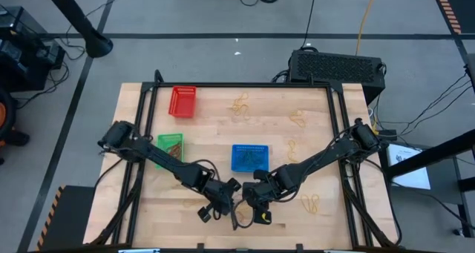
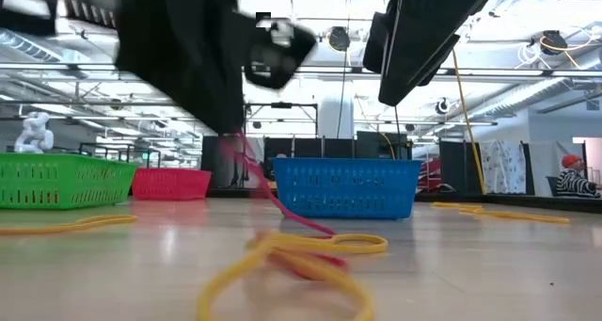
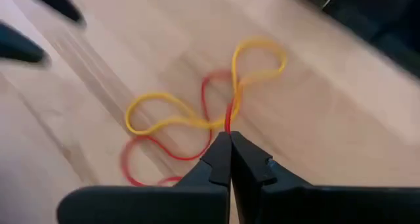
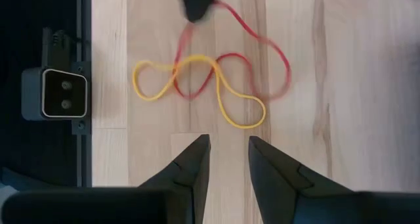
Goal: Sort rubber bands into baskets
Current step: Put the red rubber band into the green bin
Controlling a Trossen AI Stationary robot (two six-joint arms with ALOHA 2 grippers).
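A red rubber band [image 3: 164,152] and a yellow rubber band [image 3: 177,112] lie tangled on the wooden table near its front edge; both also show in the right wrist view [image 4: 262,60] [image 4: 230,109]. My left gripper [image 3: 230,140] is shut on the red band; it shows blurred in the low view [image 2: 230,123]. My right gripper [image 4: 228,152] is open and empty, held above the table just beside the bands, toward the table's right. The red basket [image 1: 182,102], green basket [image 1: 170,144] and blue basket [image 1: 250,157] stand farther back. My left gripper pinches a strand of the red band's loop [image 3: 228,124] between its two fingertips. The fingers come from above, slanting down. The held strand [image 2: 259,175] rises off the table to the fingers, while the rest of the loop [image 2: 306,264] lies on the table, crossed with the yellow band.
More yellow bands lie at the far middle [image 1: 239,104], the far right [image 1: 298,119], the middle right [image 1: 294,148] and the near right [image 1: 312,203]. The two grippers are close together near the table's front edge. Black frame rails [image 1: 338,134] run along the table's sides.
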